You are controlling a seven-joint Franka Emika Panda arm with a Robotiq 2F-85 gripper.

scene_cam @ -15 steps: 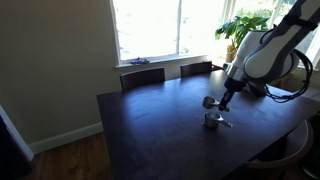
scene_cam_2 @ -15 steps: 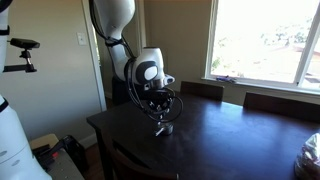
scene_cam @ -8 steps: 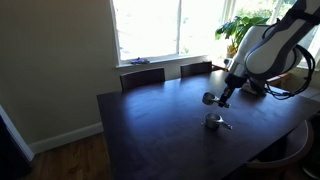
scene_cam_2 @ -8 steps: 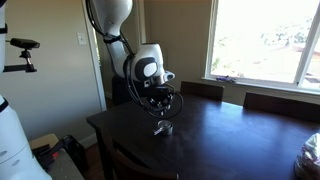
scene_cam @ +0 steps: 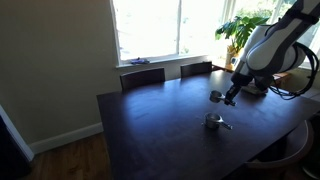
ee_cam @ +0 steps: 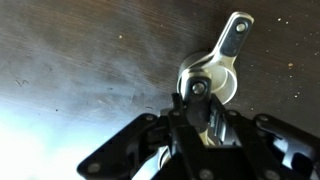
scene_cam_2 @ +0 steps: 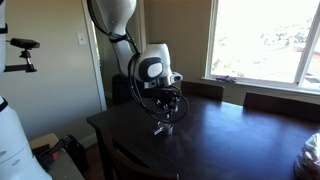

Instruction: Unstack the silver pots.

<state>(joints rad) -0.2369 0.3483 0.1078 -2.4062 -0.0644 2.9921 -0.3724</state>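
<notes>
The jaws stand narrow, pinching the handle of the held pot (ee_cam: 215,75); a handle grip probably suits so small a cup. In an exterior view it hangs apart from the resting pot (scene_cam: 213,121) on the dark table (scene_cam: 150,130). The arm (scene_cam: 265,50) reaches in from beside the plant (scene_cam: 240,28), its wrist angled downward.
</notes>
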